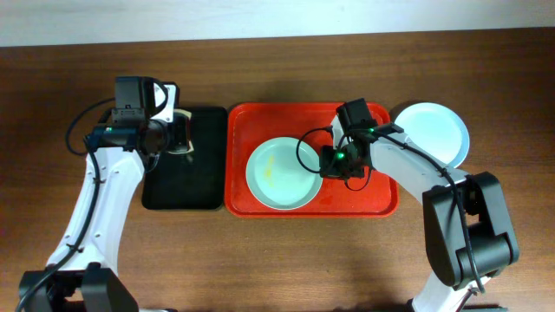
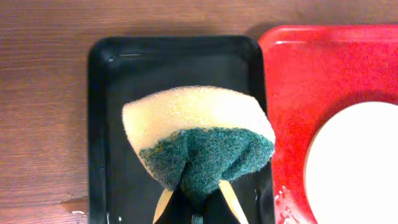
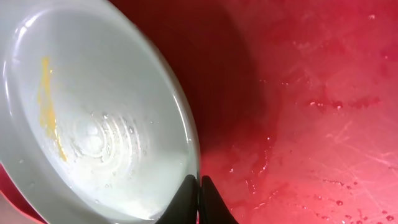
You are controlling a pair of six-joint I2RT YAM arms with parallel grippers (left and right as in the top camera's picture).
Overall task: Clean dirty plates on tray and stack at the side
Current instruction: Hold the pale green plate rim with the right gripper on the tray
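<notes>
A pale mint green plate with a yellow smear lies on the red tray. My right gripper is shut on its right rim. In the right wrist view the black fingertips pinch the wet plate, whose held edge looks raised over a shadow on the tray. My left gripper hangs over the black tray, shut on a yellow sponge with a green scouring side. A pale blue plate sits on the table to the right of the tray.
The black tray lies directly left of the red tray, their rims nearly touching. Bare wooden table runs along the front and both sides. Water drops cover the red tray's floor. Cables loop near the right wrist.
</notes>
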